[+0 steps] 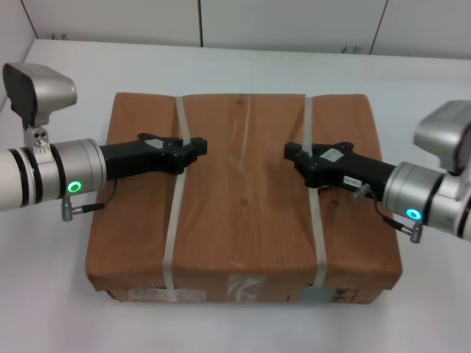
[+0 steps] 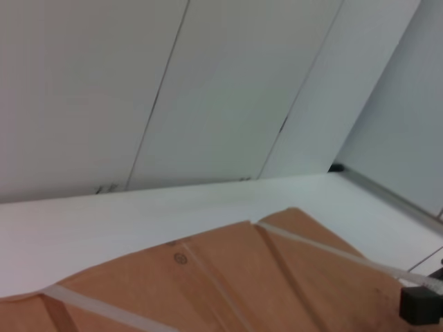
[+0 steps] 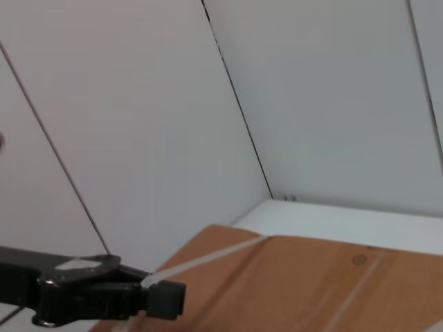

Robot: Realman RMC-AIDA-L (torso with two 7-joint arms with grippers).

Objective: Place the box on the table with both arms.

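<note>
The brown cardboard box (image 1: 243,213) lies flat over the white table (image 1: 243,66), with white labels and tape on its near side. Two pale straps bind it. My left gripper (image 1: 197,149) reaches in from the left and is shut on the left strap (image 1: 175,213) on the box top. My right gripper (image 1: 292,153) reaches in from the right and is shut on the right strap (image 1: 316,228). I cannot tell whether the box rests on the table or hangs just above it. The right wrist view shows the left gripper (image 3: 166,299) with the strap running up to its tip.
The white table extends beyond the box on all sides (image 2: 138,214). Pale wall panels (image 1: 294,22) stand behind its far edge. The left wrist view shows the box top (image 2: 277,277) and the right gripper's tip (image 2: 421,306).
</note>
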